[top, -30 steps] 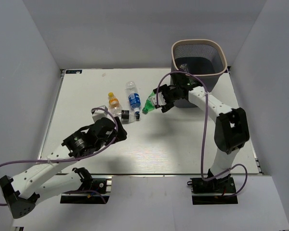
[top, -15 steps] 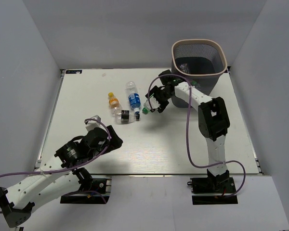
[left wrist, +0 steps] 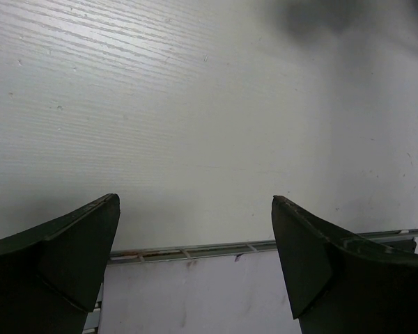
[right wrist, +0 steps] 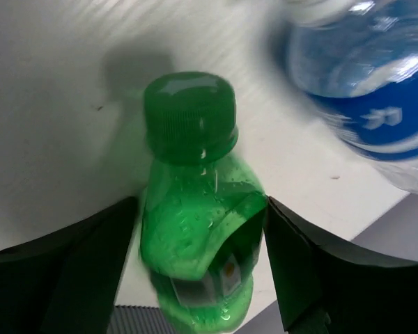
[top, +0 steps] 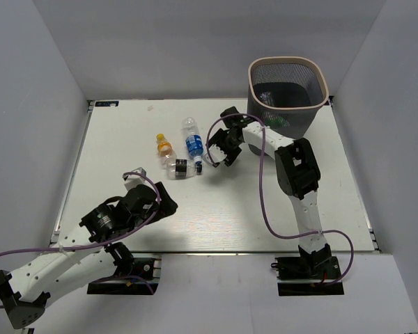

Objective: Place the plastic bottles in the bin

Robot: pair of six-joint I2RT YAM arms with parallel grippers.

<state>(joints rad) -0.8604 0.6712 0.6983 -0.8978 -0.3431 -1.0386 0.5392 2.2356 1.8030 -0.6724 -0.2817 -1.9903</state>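
My right gripper (right wrist: 202,203) is shut on a green bottle (right wrist: 195,236), both fingers pressed against its dented sides. Its green cap (right wrist: 189,115) sticks out past the fingertips, low over the table. From above, this gripper (top: 219,147) sits left of the bin (top: 285,60) and hides the green bottle. Just to its left lies a blue-labelled clear bottle (top: 193,144), also in the right wrist view (right wrist: 376,97). An orange yellow-capped bottle (top: 164,147) and a black-labelled one (top: 177,165) lie further left. My left gripper (left wrist: 195,202) is open and holds nothing.
The mesh bin stands at the table's far right corner with a clear bottle (top: 267,97) inside. My left gripper (top: 161,202) hovers near the table's front edge (left wrist: 195,249). White walls enclose the table on three sides.
My right gripper has moved left, away from the bin, and its elbow has swung in. The left arm pulled back toward the near edge a second ago, then stayed still.
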